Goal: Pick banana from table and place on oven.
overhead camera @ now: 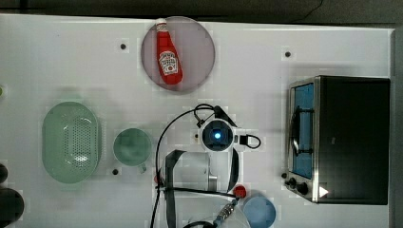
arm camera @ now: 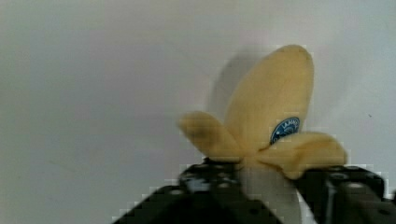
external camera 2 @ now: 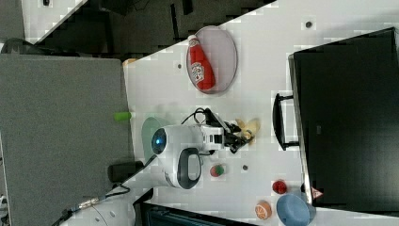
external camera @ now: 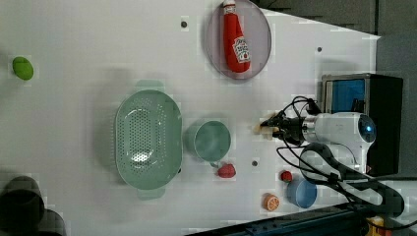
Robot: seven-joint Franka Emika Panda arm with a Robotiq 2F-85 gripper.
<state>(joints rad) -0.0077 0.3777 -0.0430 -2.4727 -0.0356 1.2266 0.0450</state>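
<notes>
The jaws (arm camera: 266, 186) are clamped on the banana (arm camera: 271, 121), low over the white surface (overhead camera: 71, 57) between the ketchup plate (external camera 2: 228, 56) and the oven (external camera 2: 348, 117). A green cup (external camera: 211, 140), colander (external camera: 147, 140) and toy strawberry (external camera: 226, 170) lie nearby, none between banana and oven.

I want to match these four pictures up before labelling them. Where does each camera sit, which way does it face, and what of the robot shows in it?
Top view: overhead, looking straight down at the table; the arm's wrist from above.
Left view: high on one side, looking down; arm reaching from the left view's right, gripper at the banana.
Right view: high on the opposite side; arm reaching toward the oven.
Wrist view: on the wrist, looking past the gripper at the banana.
Shared: the left view and the right view both show the ketchup bottle and the banana.
</notes>
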